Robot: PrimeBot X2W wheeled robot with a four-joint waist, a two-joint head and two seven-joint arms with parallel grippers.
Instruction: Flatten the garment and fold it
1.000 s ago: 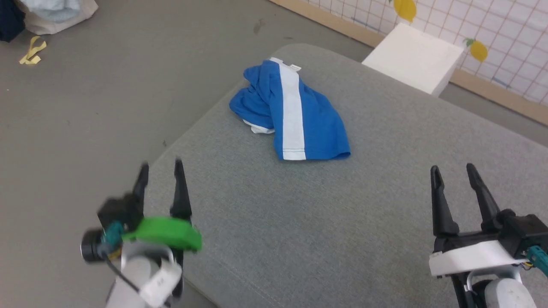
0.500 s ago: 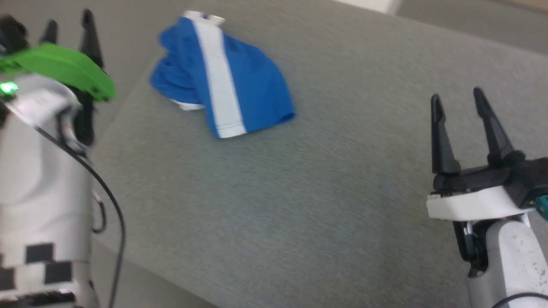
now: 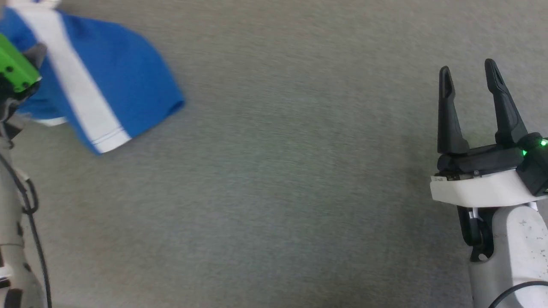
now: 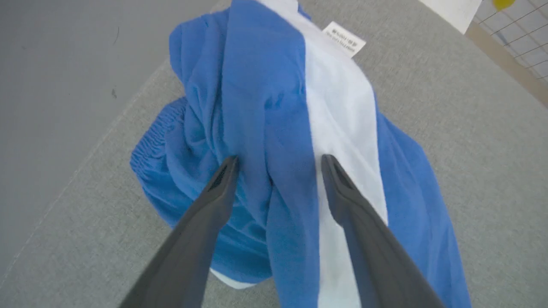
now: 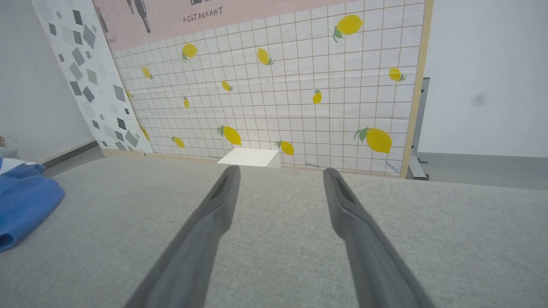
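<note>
Crumpled blue white-striped garment on table

Your garment is royal blue, crossed by one wide white stripe, with a small white tag printed in dark letters. The surface is plain grey woven fabric. Your right gripper is black above a white collar. A bright green cover marks your left arm. The wall is a white tile grid dotted with yellow, green-leafed lemons, topped by a pink band.
</note>
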